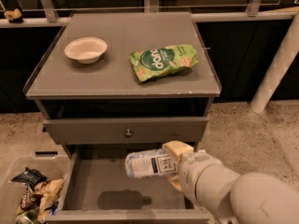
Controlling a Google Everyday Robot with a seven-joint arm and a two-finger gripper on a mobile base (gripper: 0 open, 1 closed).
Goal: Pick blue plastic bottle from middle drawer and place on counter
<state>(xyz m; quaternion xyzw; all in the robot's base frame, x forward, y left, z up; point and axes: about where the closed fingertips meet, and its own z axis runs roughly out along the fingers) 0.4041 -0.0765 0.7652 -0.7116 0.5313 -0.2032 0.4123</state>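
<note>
A white bowl (85, 49) sits on the counter (121, 29), left of a green snack bag (163, 62). A clear bin (10, 195) of crumpled wrappers (36, 192) stands on the speckled floor (243, 125).

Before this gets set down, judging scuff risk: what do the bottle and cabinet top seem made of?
Small clear bottle, held by the end effector above the open grey drawer: likely plastic, translucent with pale printed label. Flat grey counter: probably painted wood or laminate, slight sheen, pale band along front edge.

— What can't you make out?
— The print on the blue plastic bottle (147, 163) is blurred. Its right end is hidden in the tool (174, 166) gripping it above the middle drawer (88, 183).
— And the arm (252, 199)?
— Cut off at the bottom-right corner.
</note>
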